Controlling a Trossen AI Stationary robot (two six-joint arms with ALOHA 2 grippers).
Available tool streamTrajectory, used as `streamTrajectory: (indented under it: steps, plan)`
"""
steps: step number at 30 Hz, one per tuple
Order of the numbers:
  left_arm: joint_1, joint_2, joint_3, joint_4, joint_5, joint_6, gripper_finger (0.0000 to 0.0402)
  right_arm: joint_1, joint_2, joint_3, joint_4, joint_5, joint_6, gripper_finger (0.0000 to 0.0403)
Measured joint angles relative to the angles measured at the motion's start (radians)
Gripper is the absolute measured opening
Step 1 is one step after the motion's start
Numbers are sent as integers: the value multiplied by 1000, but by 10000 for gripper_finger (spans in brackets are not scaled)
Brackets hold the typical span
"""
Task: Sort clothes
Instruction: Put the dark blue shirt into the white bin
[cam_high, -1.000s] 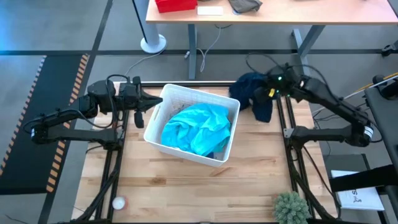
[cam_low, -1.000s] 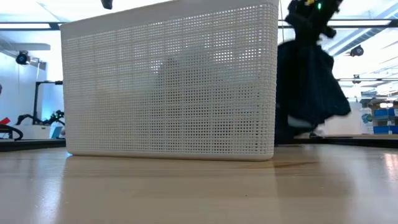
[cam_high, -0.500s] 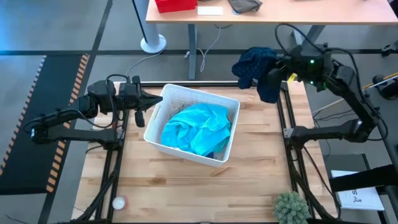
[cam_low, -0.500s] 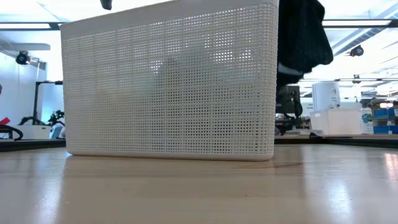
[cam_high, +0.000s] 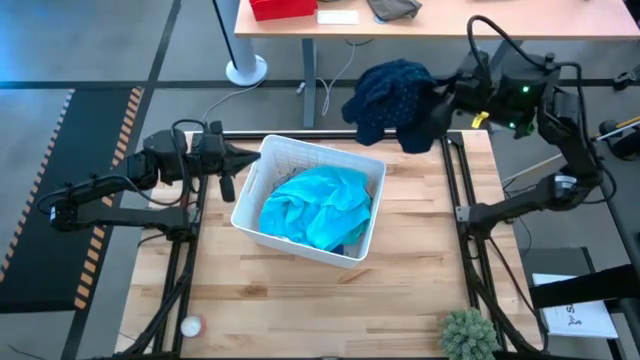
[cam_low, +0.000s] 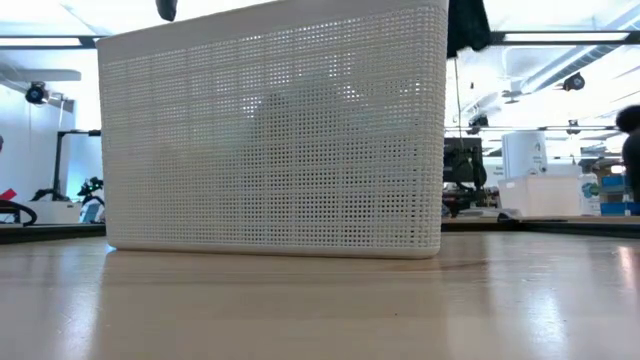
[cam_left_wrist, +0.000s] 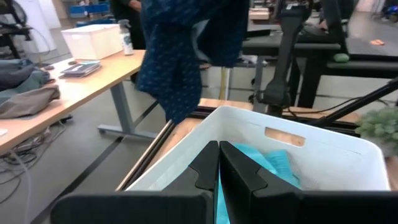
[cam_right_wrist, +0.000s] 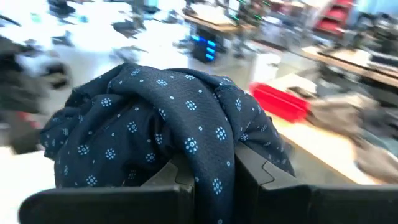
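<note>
A white plastic basket (cam_high: 262, 215) stands on the wooden table, left of its middle, with a teal garment (cam_high: 320, 205) lying in it. My left gripper (cam_high: 240, 165) is shut and level at the basket's left rim (cam_left_wrist: 298, 127); I cannot tell whether it touches the rim. High over the table's far right corner, my right gripper (cam_high: 440, 100) is shut on a navy garment with small dots (cam_high: 390, 95). Only the garment's lower end (cam_low: 466, 25) shows in the low view, just right of the basket's top. My right gripper pinches a bunched fold of the navy garment (cam_right_wrist: 214, 146) between its two fingers, which point nearly level toward the table's left. Several layers bulge out past the fingertips and drape over them. The garment hangs lifted clear of the table and the basket.
A small plant (cam_high: 468, 335) stands at the near right corner and a small white ball (cam_high: 190, 325) lies at the near left. Bare table (cam_high: 330, 300) lies in front of the basket. Beyond the far edge stands a desk (cam_high: 450, 25) with a red box (cam_high: 283, 8).
My right gripper has risen steeply from the table's far right corner and tipped up to nearly level. The navy garment, which hung down to the table, is now lifted clear and has swung toward the left, past the far edge.
</note>
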Motion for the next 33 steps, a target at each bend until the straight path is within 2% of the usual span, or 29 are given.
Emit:
streamTrajectory:
  steps: [6, 14, 18, 27, 33]
  plan:
    - [0, 0, 0, -6, -17, 0, 0, 116, 123, 147, 33, -68, -24, 35]
    - [0, 0, 0, -6, -21, 0, 0, 226, 320, 312, 37, -98, -61, 35]
    - [0, -6, 0, -1, -22, 0, 0, 229, 398, 316, 46, -102, -61, 35]
    - [0, -57, 0, 55, -22, 13, 0, 211, 604, 315, 24, -224, -55, 35]
    - [0, -82, 0, 53, -22, 14, 0, 203, 739, 314, 20, -230, -54, 35]
